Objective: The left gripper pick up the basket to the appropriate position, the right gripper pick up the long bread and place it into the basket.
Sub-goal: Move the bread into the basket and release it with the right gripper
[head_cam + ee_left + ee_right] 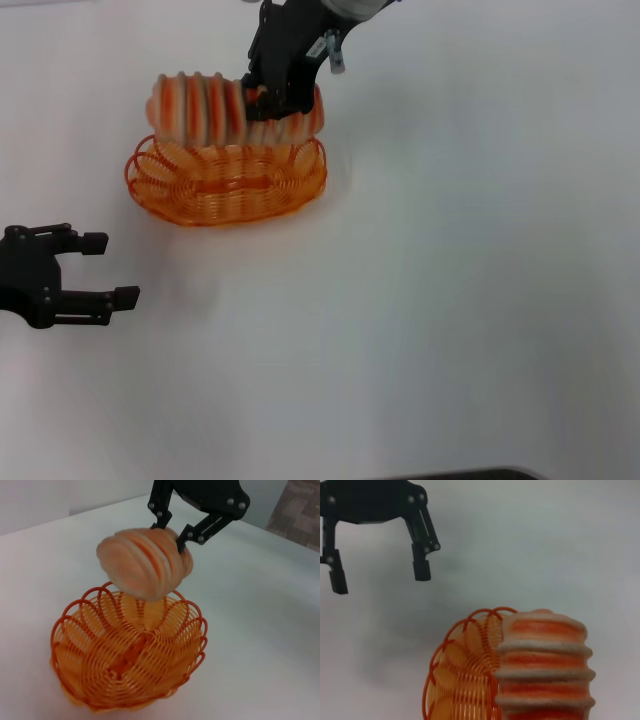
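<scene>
No readable text, labels, brands, numbers or signs anywhere

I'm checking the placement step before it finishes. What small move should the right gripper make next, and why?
Probably lower straight down, then release. The right gripper is shut on the long bread, which hangs just above the basket and roughly lined up with its length; the left wrist view shows air between loaf and rim. The left gripper hovers open, off to the side above the table.

A glossy orange wire basket point(228, 184) sits on the smooth, matt white worktop point(450, 300) below a ridged, soft-looking matt long bread point(215, 108); the left gripper point(100, 268), lower left, is matt black.
</scene>
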### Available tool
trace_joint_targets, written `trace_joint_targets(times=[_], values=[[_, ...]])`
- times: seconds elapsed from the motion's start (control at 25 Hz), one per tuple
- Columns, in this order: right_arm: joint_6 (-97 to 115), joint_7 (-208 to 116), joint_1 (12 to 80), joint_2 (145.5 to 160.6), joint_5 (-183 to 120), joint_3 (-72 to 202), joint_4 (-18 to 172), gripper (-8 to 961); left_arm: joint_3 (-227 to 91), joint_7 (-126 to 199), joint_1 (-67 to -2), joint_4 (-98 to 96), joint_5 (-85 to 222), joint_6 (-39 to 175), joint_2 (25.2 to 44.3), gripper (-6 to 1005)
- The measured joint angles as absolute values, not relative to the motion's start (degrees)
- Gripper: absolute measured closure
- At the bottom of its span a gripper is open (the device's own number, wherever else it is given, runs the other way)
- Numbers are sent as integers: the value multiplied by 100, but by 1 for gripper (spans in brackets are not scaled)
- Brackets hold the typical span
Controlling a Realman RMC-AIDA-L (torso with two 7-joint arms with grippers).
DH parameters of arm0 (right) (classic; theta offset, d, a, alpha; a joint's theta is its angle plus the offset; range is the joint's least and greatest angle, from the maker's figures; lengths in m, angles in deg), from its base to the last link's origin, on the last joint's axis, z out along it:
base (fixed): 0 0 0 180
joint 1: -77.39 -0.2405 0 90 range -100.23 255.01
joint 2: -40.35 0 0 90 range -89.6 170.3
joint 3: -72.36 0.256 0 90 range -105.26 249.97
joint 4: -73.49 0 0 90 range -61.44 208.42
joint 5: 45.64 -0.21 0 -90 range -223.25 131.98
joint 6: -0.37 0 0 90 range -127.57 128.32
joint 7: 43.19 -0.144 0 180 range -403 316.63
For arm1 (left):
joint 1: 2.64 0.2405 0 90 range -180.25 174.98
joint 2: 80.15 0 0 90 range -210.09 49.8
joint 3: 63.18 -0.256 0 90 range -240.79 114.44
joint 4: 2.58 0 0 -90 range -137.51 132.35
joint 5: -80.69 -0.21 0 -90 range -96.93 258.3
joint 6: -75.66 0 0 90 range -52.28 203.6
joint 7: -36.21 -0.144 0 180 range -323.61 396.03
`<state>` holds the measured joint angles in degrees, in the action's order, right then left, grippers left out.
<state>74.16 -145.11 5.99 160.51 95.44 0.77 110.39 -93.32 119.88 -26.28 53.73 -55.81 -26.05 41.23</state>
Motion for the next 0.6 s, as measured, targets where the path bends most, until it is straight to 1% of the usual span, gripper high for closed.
trace_joint_targets(times=[0.28,0.6], values=[[7233,-14488,385,16060,9443,31,10499,684,-9332,11975,-2620,5343,-5581,-2590,4125,124],[7093,-14489,334,16067,9361,29,10276,675,-9337,11979,-2618,5329,-5581,-2592,4131,124]])
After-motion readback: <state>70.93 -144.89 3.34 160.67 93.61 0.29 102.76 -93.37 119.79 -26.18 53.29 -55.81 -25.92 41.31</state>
